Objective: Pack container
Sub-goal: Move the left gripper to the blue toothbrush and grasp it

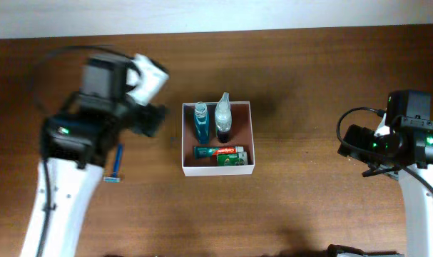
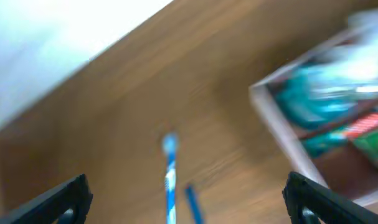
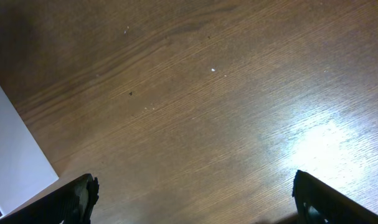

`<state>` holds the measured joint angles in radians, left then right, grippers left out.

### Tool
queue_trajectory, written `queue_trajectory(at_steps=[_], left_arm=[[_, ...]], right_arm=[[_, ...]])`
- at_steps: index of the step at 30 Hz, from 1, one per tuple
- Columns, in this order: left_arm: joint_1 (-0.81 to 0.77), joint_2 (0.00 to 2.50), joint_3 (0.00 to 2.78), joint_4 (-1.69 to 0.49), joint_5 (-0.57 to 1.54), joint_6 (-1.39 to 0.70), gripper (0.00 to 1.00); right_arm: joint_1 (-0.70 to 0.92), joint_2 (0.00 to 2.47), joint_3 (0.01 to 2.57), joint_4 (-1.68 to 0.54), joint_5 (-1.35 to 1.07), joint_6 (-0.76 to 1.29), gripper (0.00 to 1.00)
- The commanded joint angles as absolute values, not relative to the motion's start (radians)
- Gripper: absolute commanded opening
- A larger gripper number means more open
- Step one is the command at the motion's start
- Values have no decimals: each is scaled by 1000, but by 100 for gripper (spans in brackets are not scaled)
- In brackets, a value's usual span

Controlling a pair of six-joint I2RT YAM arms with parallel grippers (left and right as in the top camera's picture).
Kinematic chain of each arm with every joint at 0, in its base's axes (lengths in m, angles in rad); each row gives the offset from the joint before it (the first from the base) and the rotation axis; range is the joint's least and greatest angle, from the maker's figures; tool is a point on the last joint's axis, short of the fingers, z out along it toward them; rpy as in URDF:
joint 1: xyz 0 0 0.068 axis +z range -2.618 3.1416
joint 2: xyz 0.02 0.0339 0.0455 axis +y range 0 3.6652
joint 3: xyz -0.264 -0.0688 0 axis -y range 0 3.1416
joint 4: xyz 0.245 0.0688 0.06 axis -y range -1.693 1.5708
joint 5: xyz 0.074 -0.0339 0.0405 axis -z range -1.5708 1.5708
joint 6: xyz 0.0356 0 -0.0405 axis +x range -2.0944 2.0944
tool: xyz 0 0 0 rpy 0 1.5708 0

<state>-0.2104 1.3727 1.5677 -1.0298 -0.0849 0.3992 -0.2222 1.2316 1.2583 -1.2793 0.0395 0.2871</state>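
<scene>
Though wrist-blurred, container crisp overhead.

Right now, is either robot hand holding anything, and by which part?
Nothing is held. The left hand is open above the table, with the blue razor lying loose on the wood. The right hand is open too, over the table.

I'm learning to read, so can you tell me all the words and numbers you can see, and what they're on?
Only one word here can be read.
Red-and-green tube in the container: white lettering, "Colgate".
Green carton: pale print, too small to read.
Blue bottle, clear bottle, blue razor: no writing shows.
Left wrist view: too blurred.
</scene>
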Motion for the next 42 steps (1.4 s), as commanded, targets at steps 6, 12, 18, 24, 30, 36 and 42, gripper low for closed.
queue_trajectory(at_steps=[6,12,18,24,30,36,42], left_arm=[[89,1647,1522,-1016,-90,348,99],[173,1916,1522,-999,-9,348,100],[194,2116,1522,-965,15,348,99],[192,2183,1521,-958,16,340,99],[193,2183,1521,-977,24,340,36],[192,2182,1526,-990,23,326,6],[184,2113,1674,-1106,23,283,1]], right_arm=[[-230,1234,1253,-1276,37,286,93],[-230,1238,1253,-1275,38,286,93],[-230,1259,1253,-1275,38,286,93],[-230,1284,1253,-1275,38,285,93],[-230,1284,1253,-1276,38,285,94],[-230,1284,1253,-1279,38,274,94],[-230,1284,1253,-1280,38,274,94]])
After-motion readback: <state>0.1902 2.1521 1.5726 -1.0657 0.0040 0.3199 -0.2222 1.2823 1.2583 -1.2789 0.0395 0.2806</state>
